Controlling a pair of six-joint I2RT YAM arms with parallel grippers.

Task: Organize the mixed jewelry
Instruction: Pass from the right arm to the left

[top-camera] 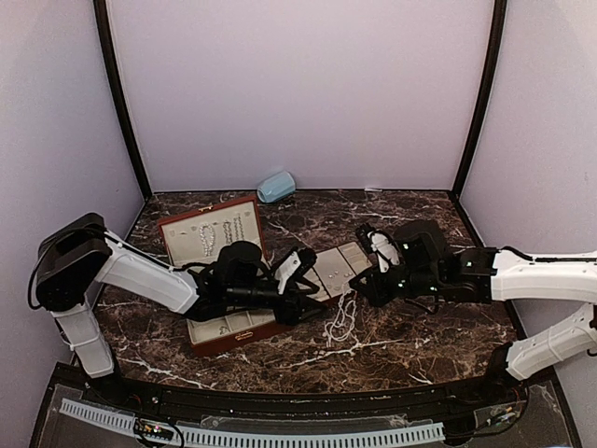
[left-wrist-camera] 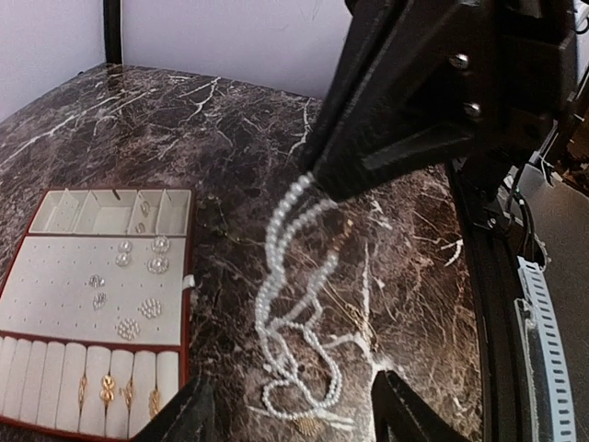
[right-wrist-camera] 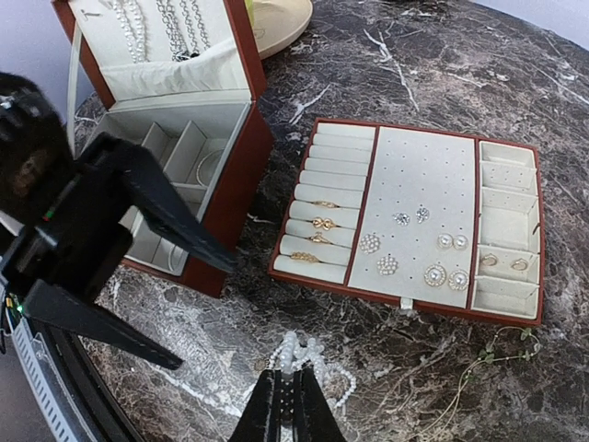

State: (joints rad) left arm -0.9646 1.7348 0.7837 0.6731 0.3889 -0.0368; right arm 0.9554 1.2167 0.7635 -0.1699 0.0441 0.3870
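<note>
A long pearl bead strand (left-wrist-camera: 276, 276) hangs from my right gripper (right-wrist-camera: 296, 373), which is shut on its upper loops. The strand's lower coils rest on the marble (top-camera: 342, 322). My left gripper (left-wrist-camera: 290, 419) is open, its two fingers standing to the left of those coils without touching them. In the top view the left gripper (top-camera: 312, 303) and right gripper (top-camera: 357, 287) face each other over the strand. Gold rings (right-wrist-camera: 317, 226) and pearl earrings (right-wrist-camera: 423, 249) sit in the cream-lined tray (right-wrist-camera: 414, 138). More strands hang in the case lid (top-camera: 219, 233).
The reddish-brown case (right-wrist-camera: 235, 184) stands open left of the tray, with a bangle (right-wrist-camera: 207, 166) in one compartment. A thin gold chain (right-wrist-camera: 488, 368) lies on the marble by the tray's near corner. A pale blue rounded object (top-camera: 276, 187) sits by the back wall.
</note>
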